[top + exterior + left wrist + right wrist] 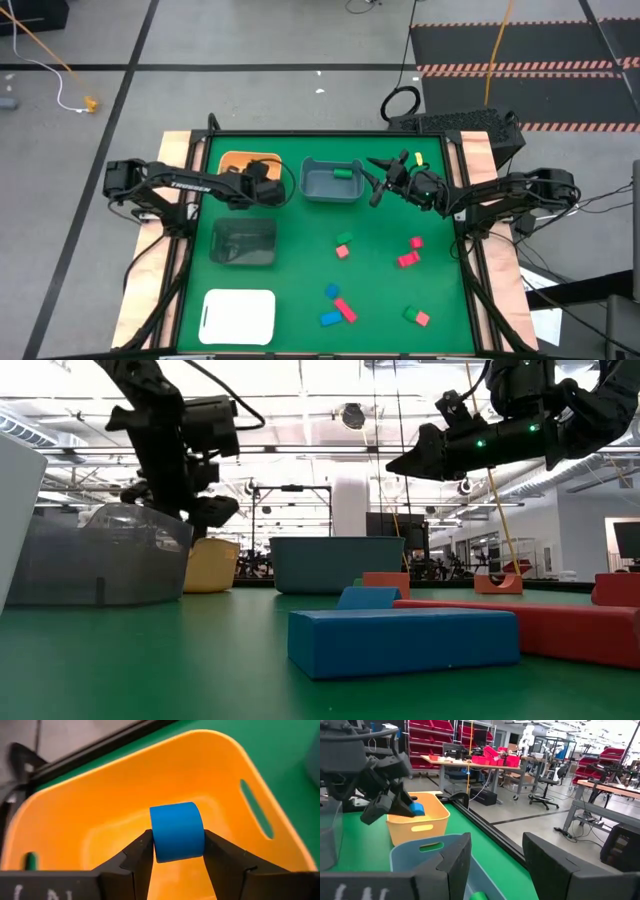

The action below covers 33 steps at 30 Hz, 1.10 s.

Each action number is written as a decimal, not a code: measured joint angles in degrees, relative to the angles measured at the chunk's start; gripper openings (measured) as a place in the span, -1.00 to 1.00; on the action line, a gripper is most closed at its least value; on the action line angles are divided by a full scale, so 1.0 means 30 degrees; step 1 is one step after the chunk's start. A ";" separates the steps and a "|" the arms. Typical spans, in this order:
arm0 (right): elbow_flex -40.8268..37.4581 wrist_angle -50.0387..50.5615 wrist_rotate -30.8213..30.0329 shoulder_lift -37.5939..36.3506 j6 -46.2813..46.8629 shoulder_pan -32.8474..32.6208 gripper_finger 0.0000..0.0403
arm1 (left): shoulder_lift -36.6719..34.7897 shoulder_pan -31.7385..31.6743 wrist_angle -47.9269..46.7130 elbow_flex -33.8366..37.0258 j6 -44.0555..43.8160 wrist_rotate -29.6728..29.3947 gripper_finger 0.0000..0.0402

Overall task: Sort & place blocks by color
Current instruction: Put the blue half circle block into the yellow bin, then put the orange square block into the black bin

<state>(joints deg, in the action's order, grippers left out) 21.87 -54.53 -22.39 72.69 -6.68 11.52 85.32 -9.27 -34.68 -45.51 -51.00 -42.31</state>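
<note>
A small blue block (177, 832) hangs over the inside of the orange bin (100, 795), with my left gripper (177, 842) shut on it. The high view shows this gripper (265, 183) above the orange bin (235, 160) at the table's far left. My right gripper (495, 855) stands open and level above the grey-blue bin (332, 182), with nothing between its fingers. A green block (342, 173) lies in that bin. Loose red, blue and green blocks (343, 247) lie on the green mat toward the near right. My left gripper pinches the blue block by two opposite sides (156, 845) between its two fingers. The fingers slant downward toward the bin. The block is lifted clear, above the orange bin's floor and touching none of its walls.
A clear dark bin (245, 243) sits near the orange one, and a white flat tray (240, 315) lies at the near left. A blue bar (400, 640) and a red bar (530, 628) lie close to the near edge. A green block and a red block lie mid-table.
</note>
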 joint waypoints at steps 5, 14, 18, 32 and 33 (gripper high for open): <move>0.0000 -0.0006 0.0000 0.0000 0.0000 -0.0003 -0.15 | 0.0000 -0.0284 0.1505 0.0474 0.0575 0.0331 -0.29; 0.0000 -0.0006 0.0000 0.0000 0.0000 -0.0003 -0.15 | 0.0000 -0.0351 0.1990 0.0499 -0.0293 0.0949 -0.03; 0.0000 -0.0006 0.0000 -0.0005 0.0000 -0.0003 -0.15 | 0.0000 -0.0371 0.1979 0.0499 -0.0898 0.0849 0.09; 0.0000 0.0045 0.0000 0.0000 0.0000 -0.0003 -0.15 | -0.3366 0.2374 0.6650 0.0317 0.5494 -0.0675 0.08; 0.0000 0.0066 0.0000 -0.0003 0.0000 -0.0002 -0.15 | -0.3357 0.2654 0.7156 0.0317 0.6087 -0.0318 0.09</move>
<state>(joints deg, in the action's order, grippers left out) 21.87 -54.33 -22.39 72.68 -6.68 11.51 75.25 -1.31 -13.22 -44.56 -32.74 -43.27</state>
